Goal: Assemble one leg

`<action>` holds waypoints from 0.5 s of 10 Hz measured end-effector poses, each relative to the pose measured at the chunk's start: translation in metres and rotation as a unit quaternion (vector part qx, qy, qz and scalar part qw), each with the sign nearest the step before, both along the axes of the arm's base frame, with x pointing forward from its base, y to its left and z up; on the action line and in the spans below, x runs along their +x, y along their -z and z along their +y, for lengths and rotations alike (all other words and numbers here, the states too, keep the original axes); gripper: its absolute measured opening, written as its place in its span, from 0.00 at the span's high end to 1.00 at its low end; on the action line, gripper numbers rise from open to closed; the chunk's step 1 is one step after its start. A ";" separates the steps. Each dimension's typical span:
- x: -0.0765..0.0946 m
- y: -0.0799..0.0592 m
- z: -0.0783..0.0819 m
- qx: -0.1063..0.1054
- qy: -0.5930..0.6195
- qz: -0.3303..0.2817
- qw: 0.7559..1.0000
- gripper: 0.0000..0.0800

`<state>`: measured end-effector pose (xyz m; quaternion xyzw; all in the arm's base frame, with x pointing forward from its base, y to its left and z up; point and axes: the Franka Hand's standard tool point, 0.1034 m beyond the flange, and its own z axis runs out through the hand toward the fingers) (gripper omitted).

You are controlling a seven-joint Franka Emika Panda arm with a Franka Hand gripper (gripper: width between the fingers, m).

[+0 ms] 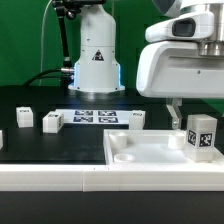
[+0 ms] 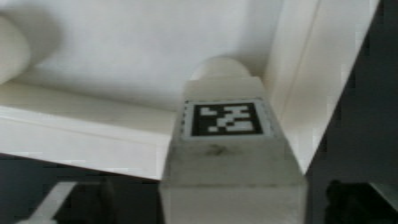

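Observation:
My gripper (image 1: pixel 195 118) is open at the leg (image 1: pixel 202 136), a white square post with a black-and-white tag on its side. The leg stands upright in the near right corner of the large flat white panel (image 1: pixel 145 152). In the wrist view the leg (image 2: pixel 226 130) is in the gap between the dark fingers (image 2: pixel 111 202) of the gripper (image 2: pixel 226 205). The panel (image 2: pixel 107 95) lies beyond it, with a round corner socket (image 2: pixel 18 50) at the edge.
Three more white tagged legs stand on the black table: two towards the exterior view's left (image 1: pixel 24 118) (image 1: pixel 52 122) and one behind the panel (image 1: pixel 135 120). The marker board (image 1: pixel 95 117) lies in front of the robot base (image 1: pixel 95 60). A white ledge (image 1: pixel 60 178) runs along the front.

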<state>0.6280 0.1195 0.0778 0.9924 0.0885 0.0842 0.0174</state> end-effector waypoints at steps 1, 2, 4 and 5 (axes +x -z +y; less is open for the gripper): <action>0.000 0.000 0.000 0.000 0.000 0.000 1.000 0.53; 0.000 0.000 0.000 0.000 0.000 0.000 1.000 0.64; 0.000 0.000 0.000 0.001 0.003 0.000 1.000 0.64; 0.000 0.000 0.000 0.003 0.015 0.000 1.000 0.64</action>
